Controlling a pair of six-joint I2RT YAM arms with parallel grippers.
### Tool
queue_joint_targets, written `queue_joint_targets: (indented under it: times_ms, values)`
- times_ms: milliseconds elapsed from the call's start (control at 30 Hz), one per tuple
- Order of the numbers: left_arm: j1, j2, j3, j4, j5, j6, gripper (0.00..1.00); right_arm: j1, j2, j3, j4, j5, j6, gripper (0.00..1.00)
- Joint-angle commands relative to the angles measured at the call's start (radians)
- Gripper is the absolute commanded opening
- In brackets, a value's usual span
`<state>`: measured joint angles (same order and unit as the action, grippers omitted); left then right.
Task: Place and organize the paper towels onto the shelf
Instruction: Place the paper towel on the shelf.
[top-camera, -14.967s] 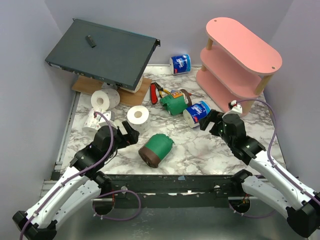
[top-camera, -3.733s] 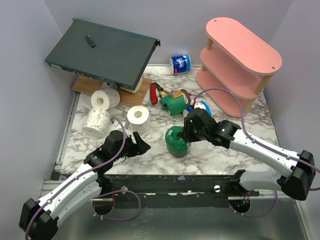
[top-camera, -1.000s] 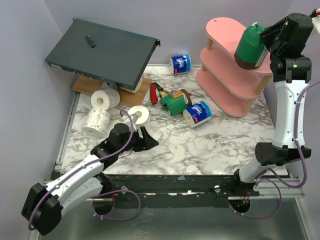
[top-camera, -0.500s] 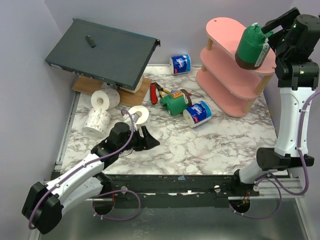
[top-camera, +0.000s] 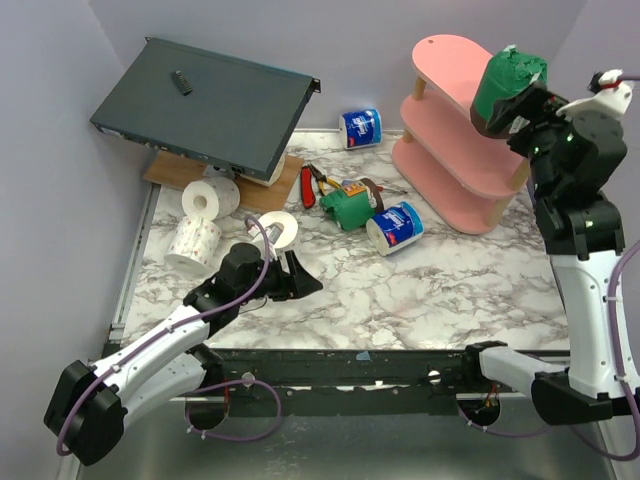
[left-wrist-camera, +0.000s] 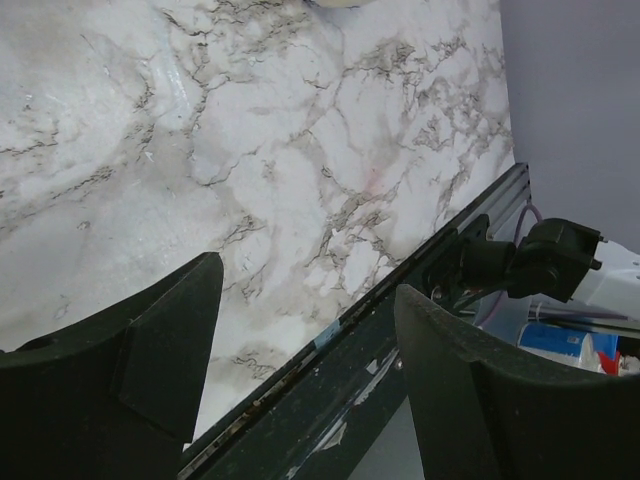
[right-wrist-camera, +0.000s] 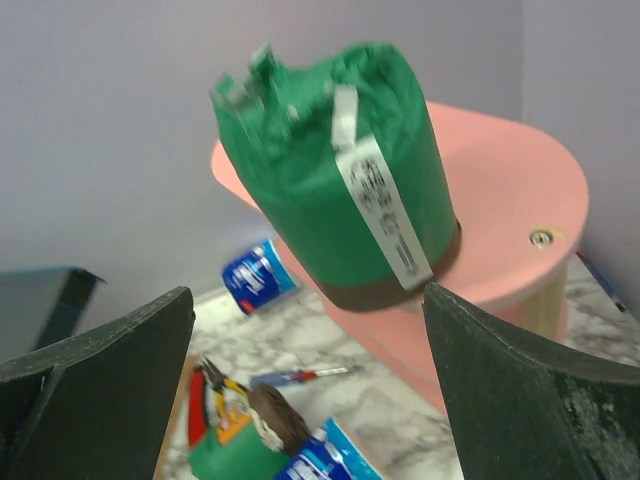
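At the far left, three white rolls sit on the desk (top-camera: 440, 290): one (top-camera: 210, 199) by the wooden board (top-camera: 268, 192) under the grey box (top-camera: 200, 100), one (top-camera: 193, 241) in front of it, and a third (top-camera: 281, 227) partly hidden behind the left arm. None has been picked up. The left gripper (left-wrist-camera: 308, 277) hangs low over bare marble just in front of that third roll, its fingers apart and holding nothing.

In the middle, a blue-and-white roll (top-camera: 360, 128) lies by the back wall. Nearer, a green roll (top-camera: 348, 210) lies beside the red pliers (top-camera: 309, 186), and a second blue-and-white roll (top-camera: 397, 226) lies just beside it.

On the right stands the pink shelf (top-camera: 450, 68). One green roll with a brown band (right-wrist-camera: 335, 200) stands upright at the near end of its top board. The right gripper (right-wrist-camera: 308, 292) is level with it, its fingers spread wide to either side and not touching it, so the roll looks released and resting on its own. The two lower boards appear bare as far as they show.

By my count, one roll of seven is placed and six remain on the desk. The work is at an early stage, and tidying the rolls on the shelf has begun.
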<state>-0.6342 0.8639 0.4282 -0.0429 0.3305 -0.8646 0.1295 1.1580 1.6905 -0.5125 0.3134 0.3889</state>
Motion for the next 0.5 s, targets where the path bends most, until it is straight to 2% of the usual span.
queue_joint_targets:
  times_ms: [0,167,467]
  values:
    - [-0.022,-0.001,0.026,0.038,0.019,-0.008,0.7,0.008,-0.1,-0.177,0.134,0.036,-0.162,1.0]
    - [-0.033,0.016,0.03,0.038,0.015,-0.006,0.7,0.009,-0.126,-0.256,0.172,0.069,-0.201,1.0]
    - [-0.038,0.022,0.041,0.002,0.008,0.032,0.71,0.009,-0.028,-0.256,0.265,0.089,-0.219,1.0]
